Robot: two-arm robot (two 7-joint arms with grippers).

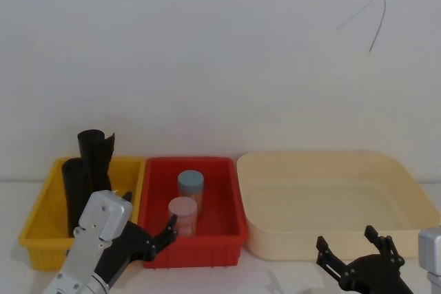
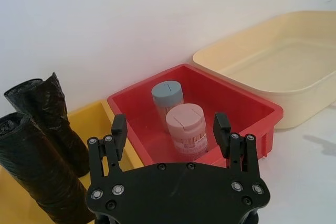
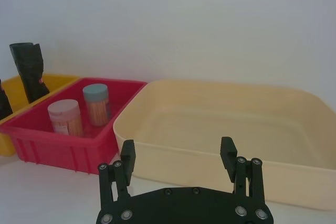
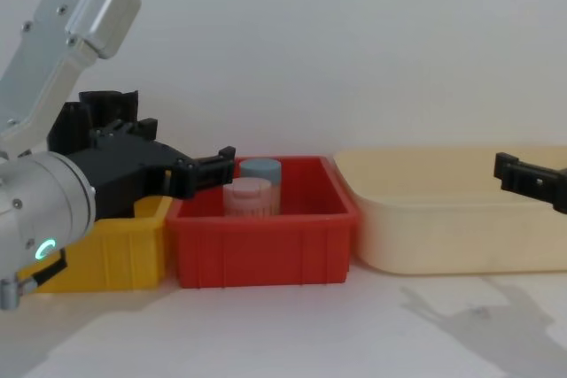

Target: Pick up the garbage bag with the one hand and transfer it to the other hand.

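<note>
Garbage bag [image 1: 74,194] stands upright in the yellow bin [image 1: 41,219], just in front of a ragged black roll [image 1: 95,144]. My left gripper [image 1: 150,228] hovers by the near edges of that bin and the red bin [image 1: 207,246], fingers spread, holding nothing. My right gripper [image 1: 346,240] sits low before the cream tub [image 1: 275,242], fingers also apart.

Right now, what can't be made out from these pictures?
Lower end of the garbage bag: head view, behind the arm of the left claw and the yellow bin wall.
Same bag, chest view: largely behind the left claw.
Label on the pink-lidded jar: left wrist view, too small to read.
Arm of the right claw: cut off at head view's corner.
</note>
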